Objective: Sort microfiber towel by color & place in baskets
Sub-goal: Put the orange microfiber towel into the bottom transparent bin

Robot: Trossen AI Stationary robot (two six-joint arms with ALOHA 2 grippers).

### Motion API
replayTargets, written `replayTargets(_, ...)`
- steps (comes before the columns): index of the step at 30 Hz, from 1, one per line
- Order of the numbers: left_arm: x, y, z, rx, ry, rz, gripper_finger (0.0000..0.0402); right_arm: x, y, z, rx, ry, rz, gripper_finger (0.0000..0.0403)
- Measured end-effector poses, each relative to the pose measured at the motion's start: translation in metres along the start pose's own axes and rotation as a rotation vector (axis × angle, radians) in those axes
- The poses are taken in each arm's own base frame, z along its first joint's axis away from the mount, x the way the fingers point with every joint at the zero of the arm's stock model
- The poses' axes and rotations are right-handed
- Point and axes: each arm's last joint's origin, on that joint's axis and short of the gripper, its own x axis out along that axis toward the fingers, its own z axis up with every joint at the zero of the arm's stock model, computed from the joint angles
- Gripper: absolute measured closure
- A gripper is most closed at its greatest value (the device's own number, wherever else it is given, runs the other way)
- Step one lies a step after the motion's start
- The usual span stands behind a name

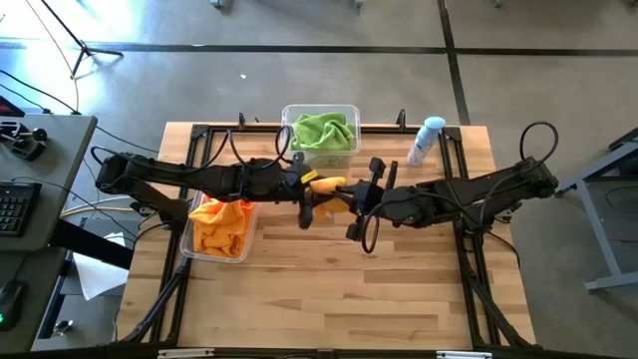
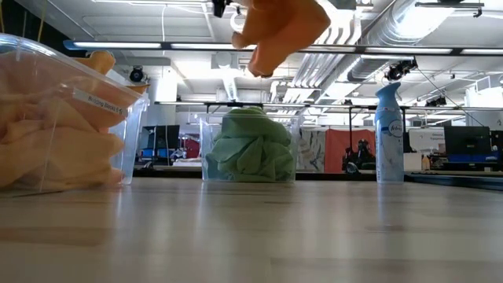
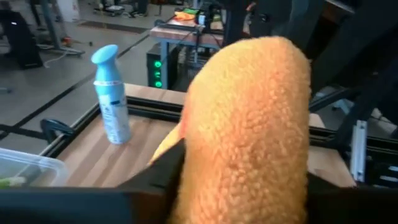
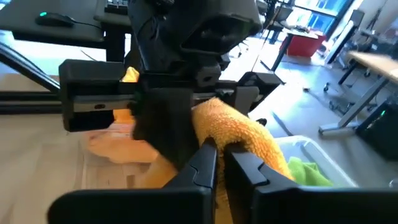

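Note:
One orange-yellow microfiber towel (image 1: 327, 183) hangs in the air over the middle of the table, bunched up; the low view shows it (image 2: 283, 30) well above the tabletop. My left gripper (image 1: 302, 185) is closing on it. My right gripper (image 1: 351, 199) comes from the table's right, and its shut fingers (image 4: 209, 158) stand right at the towel's other end (image 4: 242, 127). More orange-yellow towels (image 1: 221, 225) lie in the clear basket (image 1: 189, 242) at the left. Lime green towels (image 1: 321, 130) fill the far basket (image 1: 351, 113). My left gripper (image 3: 245, 186) is closing on the bunched orange-yellow towel between its two fingers (image 3: 155, 177), coming level from the table's left. The towel (image 3: 249, 106) bulges out past the fingers and is lifted clear of the table. My right gripper: whether its shut fingertips touch the towel, I cannot tell.
A pale blue-capped spray bottle (image 1: 427, 140) stands near the table's far right edge, to the right of the green basket. Black frame rails (image 1: 469, 249) run along the table's left and right sides. Bare wood (image 1: 329, 289) lies toward the near edge.

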Motion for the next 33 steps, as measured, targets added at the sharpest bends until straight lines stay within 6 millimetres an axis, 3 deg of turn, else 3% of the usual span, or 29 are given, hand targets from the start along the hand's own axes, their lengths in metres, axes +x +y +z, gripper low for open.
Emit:
replayTargets(5,0.001,0.004,0.0,-0.009,0.001,0.03,0.0383,0.0,-0.005,-0.006,0.071,0.064,0.033,0.0354)
replayTargets(10,0.001,0.009,-0.003,-0.032,0.039,0.052,0.0386,-0.001,-0.01,-0.02,0.136,0.198,0.04,0.0303)
replayTargets(14,-0.012,0.015,0.004,-0.021,0.161,0.13,0.0396,-0.006,-0.008,-0.03,0.148,0.296,0.034,0.0272)
replayTargets(20,-0.061,0.022,0.036,0.007,0.342,0.306,0.0398,-0.017,-0.004,-0.045,0.179,0.434,0.009,0.0261)
replayTargets(24,-0.104,0.028,0.046,-0.116,0.444,0.362,0.0399,-0.021,-0.004,-0.055,0.214,0.488,-0.059,0.0261)
replayTargets(29,-0.157,0.033,0.035,-0.37,0.491,0.483,0.04,-0.018,0.0,-0.071,0.215,0.517,-0.114,0.0261)
replayTargets(33,-0.183,0.028,0.011,-0.553,0.501,0.528,0.0401,-0.014,0.003,-0.085,0.213,0.542,-0.131,0.0261)
